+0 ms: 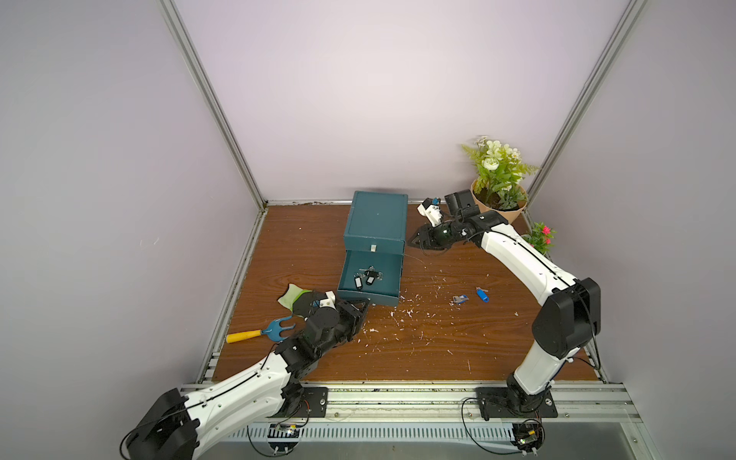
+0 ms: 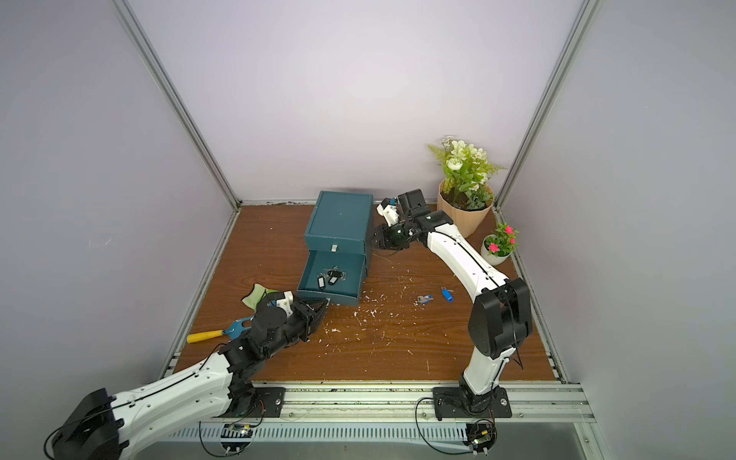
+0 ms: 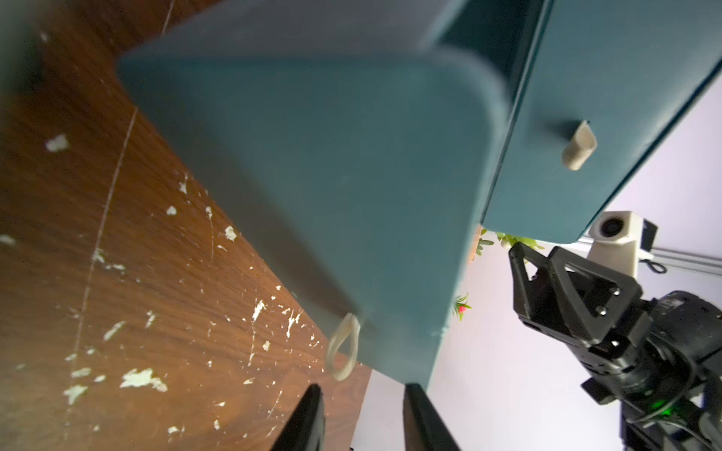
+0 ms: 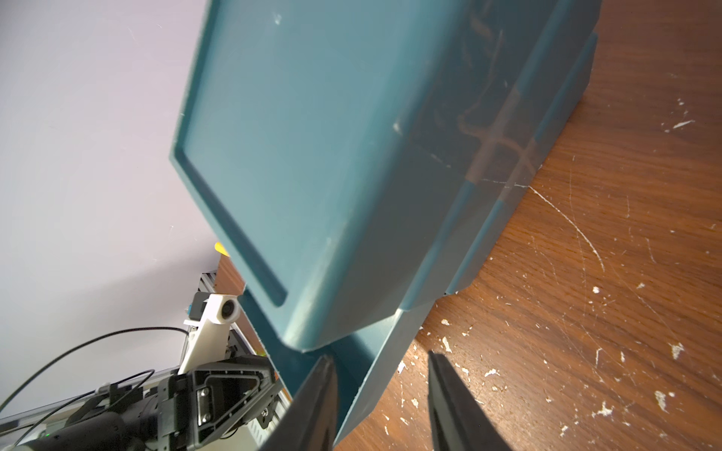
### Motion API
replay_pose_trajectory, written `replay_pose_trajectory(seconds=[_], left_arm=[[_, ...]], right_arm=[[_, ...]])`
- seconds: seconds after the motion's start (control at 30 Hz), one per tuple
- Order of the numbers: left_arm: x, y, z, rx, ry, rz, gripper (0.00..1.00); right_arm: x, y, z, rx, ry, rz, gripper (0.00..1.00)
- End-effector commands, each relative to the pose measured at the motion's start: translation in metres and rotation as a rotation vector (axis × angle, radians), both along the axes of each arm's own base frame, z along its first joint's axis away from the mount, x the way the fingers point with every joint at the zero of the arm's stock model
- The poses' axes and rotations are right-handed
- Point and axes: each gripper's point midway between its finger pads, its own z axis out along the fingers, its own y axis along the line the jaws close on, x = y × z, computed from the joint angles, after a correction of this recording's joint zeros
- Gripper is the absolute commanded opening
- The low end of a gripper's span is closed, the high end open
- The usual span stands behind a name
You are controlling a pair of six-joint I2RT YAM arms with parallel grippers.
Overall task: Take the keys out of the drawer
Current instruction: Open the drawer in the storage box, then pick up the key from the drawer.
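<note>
Scratched, fleck-strewn wooden table (image 1: 418, 358) up front. The left claw (image 1: 365, 306) sat half-spread and empty at the open drawer's (image 1: 384, 298) front wall. The keys (image 1: 367, 277) lay inside, black tags showing. Best move, I'd say: clear that wall, then pinch one tag. The right claw (image 1: 411, 241), parted and empty, stood beside the cabinet (image 1: 376, 217), with lilac walls (image 1: 358, 99) behind.

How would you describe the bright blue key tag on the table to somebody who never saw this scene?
On the wooden table, find the teal drawer box. Right of its open drawer lie two small things. The bright blue key tag is the one farther from it; its neighbour is mostly silver.
</note>
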Motion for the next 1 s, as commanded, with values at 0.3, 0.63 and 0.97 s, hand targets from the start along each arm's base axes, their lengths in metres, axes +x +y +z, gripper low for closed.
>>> replay_pose_trajectory(seconds=[0.3, 0.63, 0.97], left_arm=[[0.003, 0.038, 0.102, 0.284, -0.198, 0.061, 0.55], [0.055, 0.092, 0.136, 0.790, -0.256, 0.154, 0.75], [0.087, 0.145, 0.075, 0.866, -0.146, 0.121, 0.81]], right_arm=[[-0.018, 0.004, 0.088, -0.152, -0.353, -0.015, 0.42], [-0.079, 0.066, 0.065, -0.276, -0.656, 0.360, 0.44], [-0.084, 0.083, -0.015, -0.413, -0.681, 0.518, 0.44]])
